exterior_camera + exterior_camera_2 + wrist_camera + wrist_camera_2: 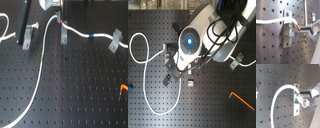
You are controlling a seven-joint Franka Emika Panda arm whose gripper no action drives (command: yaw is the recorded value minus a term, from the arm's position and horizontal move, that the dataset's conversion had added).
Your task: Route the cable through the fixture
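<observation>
The cable [40, 75] is long, thin and white. It rises from the lower left of the first exterior view to a red band [61, 23], then runs right past a blue band [91, 36]. A green band [42, 59] sits lower down. My gripper [58, 18] is shut on the cable at the red band [298, 25], just above the middle fixture [64, 35]. In the first wrist view the cable passes over the top of that grey fixture [288, 33] without sitting in its slot. In the second wrist view the cable [277, 97] arcs away from the fingers [309, 93].
Two more grey fixtures stand at the first exterior view's left [29, 35] and right [116, 41]. A loop of the same white cable lies at the far left. An orange hex key [242, 99] lies on the black perforated board [85, 95].
</observation>
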